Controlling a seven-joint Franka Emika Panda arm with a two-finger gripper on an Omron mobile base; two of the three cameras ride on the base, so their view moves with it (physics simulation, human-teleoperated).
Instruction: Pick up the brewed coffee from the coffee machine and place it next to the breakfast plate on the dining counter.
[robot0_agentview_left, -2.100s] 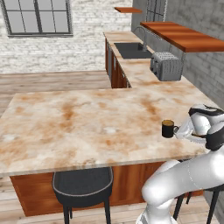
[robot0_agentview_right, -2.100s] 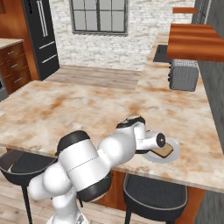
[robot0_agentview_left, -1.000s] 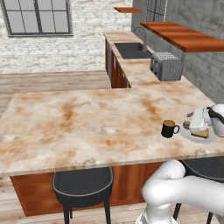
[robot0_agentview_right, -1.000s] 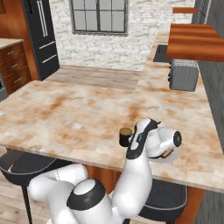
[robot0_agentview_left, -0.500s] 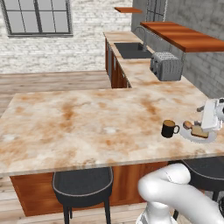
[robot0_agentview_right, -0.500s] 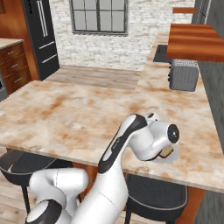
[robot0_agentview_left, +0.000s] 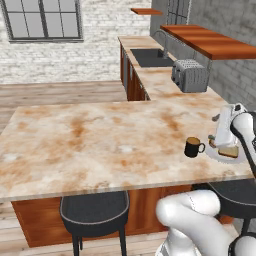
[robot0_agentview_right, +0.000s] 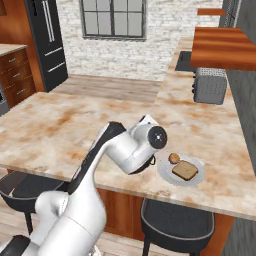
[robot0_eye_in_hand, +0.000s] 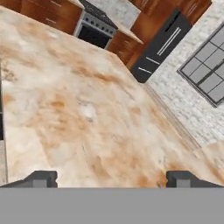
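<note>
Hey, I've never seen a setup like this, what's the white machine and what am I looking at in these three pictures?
It is a white robot arm on a drivable base in a simulated kitchen. Two cameras sit behind it, left and right; the third looks along its gripper, whose jaws stand open and empty. On the marble dining counter stands a black mug of coffee, upright, just beside a white plate with toast. A chrome toaster sits on the far counter.
</note>
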